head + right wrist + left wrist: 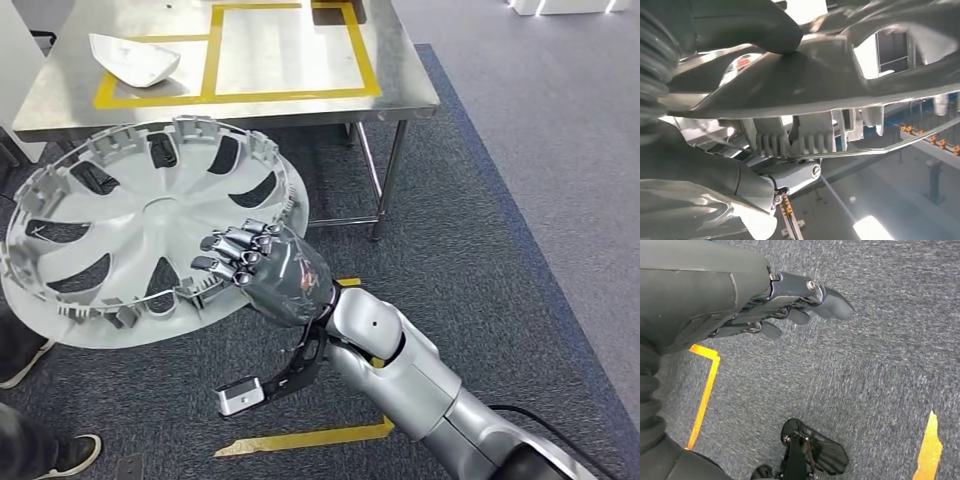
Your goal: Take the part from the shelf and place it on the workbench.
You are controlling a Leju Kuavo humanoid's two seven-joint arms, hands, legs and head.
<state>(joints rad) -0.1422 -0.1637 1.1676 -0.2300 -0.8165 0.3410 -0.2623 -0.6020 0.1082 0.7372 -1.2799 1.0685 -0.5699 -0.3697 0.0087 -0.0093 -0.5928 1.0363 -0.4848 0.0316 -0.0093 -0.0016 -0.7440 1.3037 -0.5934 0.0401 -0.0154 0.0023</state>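
Gripping the wheel cover, right hand fingers hover above grey carpet beside steel workbench.

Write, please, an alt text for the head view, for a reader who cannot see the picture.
The robot's right hand holds a large silver wheel cover by its rim, fingers curled over the edge, above dark carpet. Ahead stands a steel workbench marked with yellow tape, with a white part lying on it.
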